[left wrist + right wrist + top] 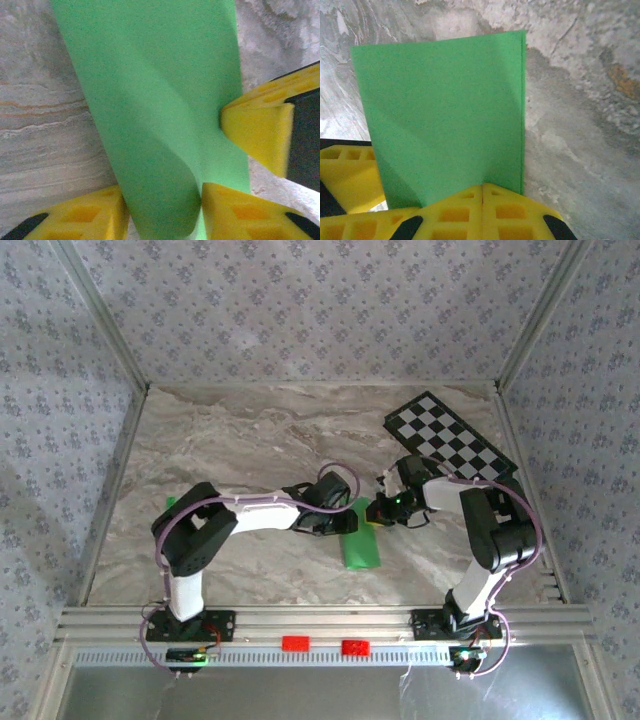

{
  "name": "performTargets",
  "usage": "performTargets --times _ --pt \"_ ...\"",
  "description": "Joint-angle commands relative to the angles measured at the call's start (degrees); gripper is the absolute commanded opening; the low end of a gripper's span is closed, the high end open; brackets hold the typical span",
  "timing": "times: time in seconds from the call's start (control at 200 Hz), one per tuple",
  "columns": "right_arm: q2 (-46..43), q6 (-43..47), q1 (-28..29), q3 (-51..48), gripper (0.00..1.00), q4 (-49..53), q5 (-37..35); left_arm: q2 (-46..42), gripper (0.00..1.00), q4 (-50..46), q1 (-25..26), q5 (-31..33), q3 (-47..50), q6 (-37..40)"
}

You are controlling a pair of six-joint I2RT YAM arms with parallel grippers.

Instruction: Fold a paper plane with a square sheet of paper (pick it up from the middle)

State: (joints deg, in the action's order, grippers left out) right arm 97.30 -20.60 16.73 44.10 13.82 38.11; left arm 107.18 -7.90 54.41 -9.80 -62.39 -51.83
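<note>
The square sheet of paper (361, 544) is bright green and lies doubled over as a narrow strip on the marble table (240, 440), between both grippers. In the left wrist view its rounded fold (150, 125) bulges up between my left gripper's (162, 210) yellow fingers (85, 215), touching both. My left gripper (345, 525) sits at the strip's left long side. My right gripper (383, 510) is at the right long edge. Its fingers (465, 210) are shut together, tips pressing on the sheet (445, 105). One of its fingers (260, 130) touches the sheet's edge.
A black-and-white checkered board (450, 440) lies at the back right, behind the right arm. A tiny green block (170, 502) sits at the left by the left arm's elbow. Two red blocks (296, 644) rest on the front rail. Patterned walls enclose the table.
</note>
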Motion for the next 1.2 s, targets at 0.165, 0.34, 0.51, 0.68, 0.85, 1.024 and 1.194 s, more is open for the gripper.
performTargets --times 0.165,0.34,0.51,0.68,0.85,1.024,1.194 --pt "-2.78 -4.21 -2.03 -0.33 0.00 1.39 3.33 2.68 0.39 -4.55 0.87 3.48 -0.83 1.24" --pt "-8.16 -5.24 -4.63 0.87 0.06 1.87 6.16 3.74 0.37 -5.43 0.96 4.33 -1.29 1.35" --pt "-14.63 -5.15 -9.61 -2.63 0.07 5.24 1.97 3.78 0.37 -7.47 1.05 6.00 -1.81 2.11" --pt "-18.42 -5.00 -12.65 -7.13 0.08 5.58 0.68 4.09 0.37 -7.25 1.05 6.02 -1.90 2.39" --pt "-18.93 -4.62 -12.94 -8.15 0.07 5.80 0.22 4.51 0.37 -5.89 1.13 5.63 -1.29 2.98" --pt "-18.63 -4.72 -12.85 -8.07 0.08 5.73 0.62 5.41 0.39 -5.96 1.05 5.67 -1.87 2.97" --pt "-18.10 -4.62 -12.86 -8.16 0.08 5.54 0.97 6.37 0.40 -7.13 1.01 6.37 -2.56 3.76"
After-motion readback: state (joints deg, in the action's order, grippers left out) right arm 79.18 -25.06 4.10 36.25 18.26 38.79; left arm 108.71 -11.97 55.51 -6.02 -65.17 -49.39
